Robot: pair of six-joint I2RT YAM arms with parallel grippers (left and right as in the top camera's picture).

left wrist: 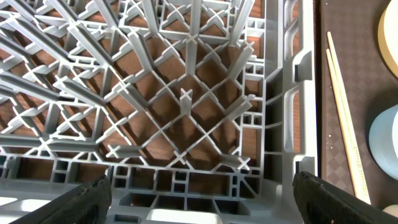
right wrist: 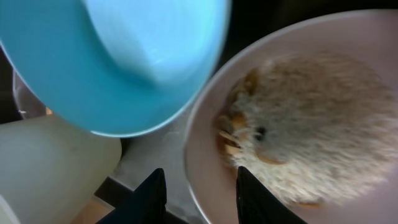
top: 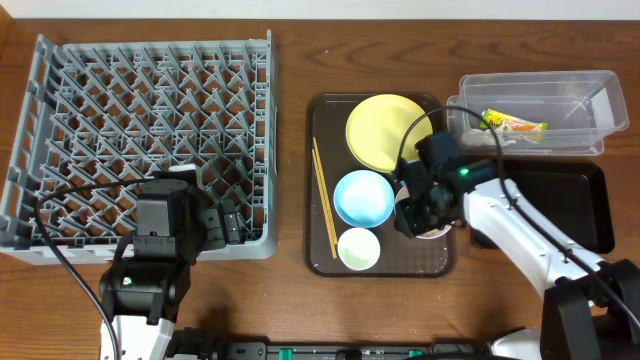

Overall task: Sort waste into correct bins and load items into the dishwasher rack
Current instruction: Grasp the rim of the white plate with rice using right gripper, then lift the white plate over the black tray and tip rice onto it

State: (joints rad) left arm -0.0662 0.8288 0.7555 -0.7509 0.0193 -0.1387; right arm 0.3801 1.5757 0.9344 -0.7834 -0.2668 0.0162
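My right gripper (top: 418, 212) (right wrist: 198, 169) hangs over the brown tray, open. Its fingers straddle the near rim of the white bowl (top: 437, 232) (right wrist: 205, 143), one inside and one outside, with a gap on each side. The bowl holds rice and brown food scraps (right wrist: 311, 124). The light blue bowl (top: 363, 198) (right wrist: 124, 62) sits just beside it, and the small white cup (top: 359, 249) (right wrist: 50, 162) in front. The yellow plate (top: 380, 130) and the chopsticks (top: 322, 195) (left wrist: 342, 124) also lie on the tray. My left gripper (top: 225, 225) (left wrist: 202, 199) is open and empty above the near right corner of the grey dishwasher rack (top: 140, 130) (left wrist: 186, 99).
The clear plastic tub (top: 540, 82) at the back right holds the yellow-orange snack wrapper (top: 515, 124). The shallow black tray (top: 565, 200) lies just in front of it, partly under my right arm. The brown serving tray (top: 312, 180) sits between the rack and the bins.
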